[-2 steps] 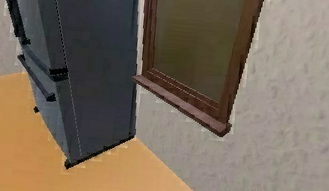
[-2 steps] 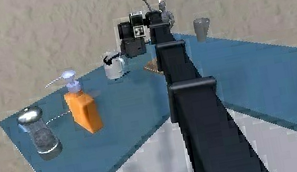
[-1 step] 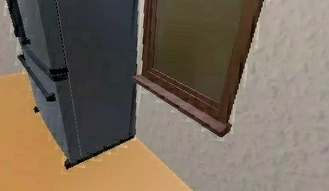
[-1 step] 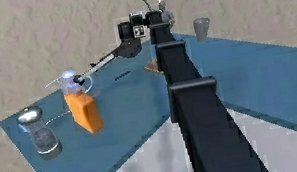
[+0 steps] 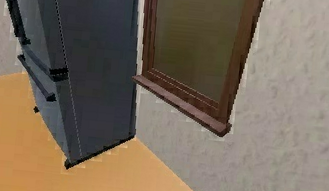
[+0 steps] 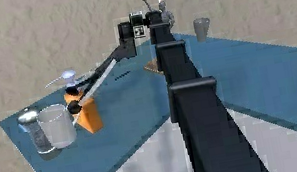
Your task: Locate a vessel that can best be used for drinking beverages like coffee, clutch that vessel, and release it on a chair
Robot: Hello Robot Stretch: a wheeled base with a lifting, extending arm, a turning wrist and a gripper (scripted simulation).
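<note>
We place the pale cup [image 6: 59, 126] at the frame's lower left, upright on the blue table [image 6: 266, 73] beside an orange block [image 6: 88, 116] — just down-left of the gripper [image 6: 83, 98] — though we cannot tell whether that gripper holds anything.

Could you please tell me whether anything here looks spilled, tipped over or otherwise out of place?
Nothing stands out. On the blue tabletop the pale cup and the far glass stand upright, with no spill around them; the fridge and window look intact.
</note>
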